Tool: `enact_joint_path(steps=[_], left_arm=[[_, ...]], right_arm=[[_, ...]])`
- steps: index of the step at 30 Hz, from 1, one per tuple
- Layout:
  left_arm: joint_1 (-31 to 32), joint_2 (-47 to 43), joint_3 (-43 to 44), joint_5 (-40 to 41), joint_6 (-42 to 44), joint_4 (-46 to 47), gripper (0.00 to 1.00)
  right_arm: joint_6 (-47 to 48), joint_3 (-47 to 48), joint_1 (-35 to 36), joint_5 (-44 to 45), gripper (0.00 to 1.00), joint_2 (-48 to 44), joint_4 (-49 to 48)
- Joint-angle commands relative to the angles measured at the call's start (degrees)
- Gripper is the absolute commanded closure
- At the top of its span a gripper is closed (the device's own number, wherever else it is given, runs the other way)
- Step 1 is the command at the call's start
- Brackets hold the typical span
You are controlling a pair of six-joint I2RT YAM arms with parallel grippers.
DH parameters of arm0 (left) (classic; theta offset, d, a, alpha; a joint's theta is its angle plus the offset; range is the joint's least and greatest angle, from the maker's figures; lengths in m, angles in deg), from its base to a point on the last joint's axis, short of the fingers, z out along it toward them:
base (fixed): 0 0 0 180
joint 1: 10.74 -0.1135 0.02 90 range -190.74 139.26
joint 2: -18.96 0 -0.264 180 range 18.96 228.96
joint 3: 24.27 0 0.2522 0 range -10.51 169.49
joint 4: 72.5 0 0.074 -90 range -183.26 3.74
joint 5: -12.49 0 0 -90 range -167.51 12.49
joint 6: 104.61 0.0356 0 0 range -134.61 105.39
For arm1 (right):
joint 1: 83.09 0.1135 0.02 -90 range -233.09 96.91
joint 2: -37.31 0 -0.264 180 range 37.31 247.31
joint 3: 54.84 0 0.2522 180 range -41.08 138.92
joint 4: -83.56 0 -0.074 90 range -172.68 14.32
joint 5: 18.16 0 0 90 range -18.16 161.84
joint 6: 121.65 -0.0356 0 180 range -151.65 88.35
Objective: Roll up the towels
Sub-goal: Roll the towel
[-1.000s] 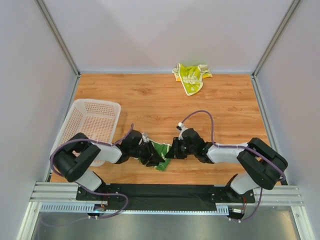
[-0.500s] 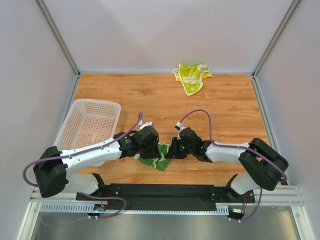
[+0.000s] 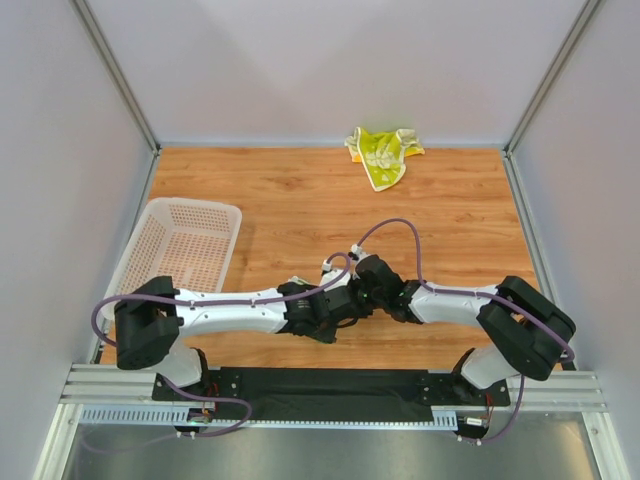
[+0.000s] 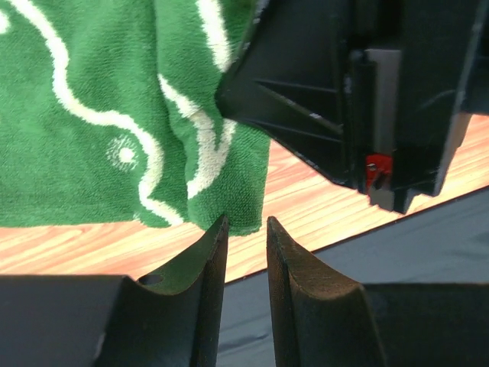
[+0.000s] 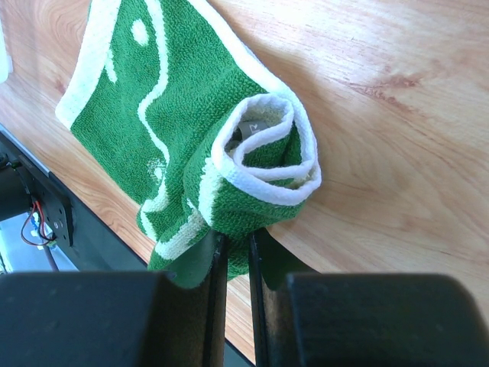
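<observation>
Green terry with white scrolls, the green towel (image 5: 176,115) lies on the table (image 3: 300,200) at its near edge, about midway along, where the two arms meet. In the right wrist view one end of it is wound into a loose roll, with the white hem spiralling at the open end. The rest of the cloth spreads flat from the roll toward the left. The right fingers (image 5: 258,252) stand narrow, closed on a fold of green cloth just under the roll. The left fingers (image 4: 221,237) are also narrow, but we see a slim gap between them with wood and dark plate showing through. The towel's lower hem sits just at their tips, and we cannot tell whether it touches them. The black body of the right wrist fills the upper right of the left wrist view, close beside the cloth. From above, the arms hide nearly all of the green towel. A yellow towel (image 3: 380,152) lies crumpled at the far edge, well apart from the arms. A white basket (image 3: 180,240) sits on the left side of the table, beyond the left arm.
</observation>
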Motion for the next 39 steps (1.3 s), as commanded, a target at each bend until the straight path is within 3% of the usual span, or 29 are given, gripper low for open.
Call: enact_joint_path(steps=[1, 21, 24, 27, 32, 39], left_arm=[[0.8, 0.6, 2.9, 2.2, 1.9, 1.1, 0.67], [1.4, 8.0, -1.7, 5.6, 1.5, 0.5, 0.61], [2.1, 8.7, -2.8, 6.0, 1.0, 0.5, 0.5], [2.5, 8.7, -4.6, 5.8, 0.8, 1.4, 0.44], [2.9, 10.4, -6.2, 4.2, 0.9, 2.8, 0.43], [3.3, 14.9, -8.2, 3.8, 0.4, 5.3, 0.53]], right_arm=[[0.7, 1.0, 0.7, 1.4, 0.97, 0.7, 2.3], [0.6, 1.0, 0.6, 0.8, 0.97, 0.8, 2.4], [1.0, 1.3, 0.6, 1.3, 0.96, 0.7, 3.3], [1.3, 1.9, 0.6, 1.4, 0.93, 0.7, 4.1], [1.9, 3.1, 0.6, 1.7, 0.87, 1.6, 5.9], [4.1, 5.4, 0.0, 2.6, 0.72, 1.8, 10.6]])
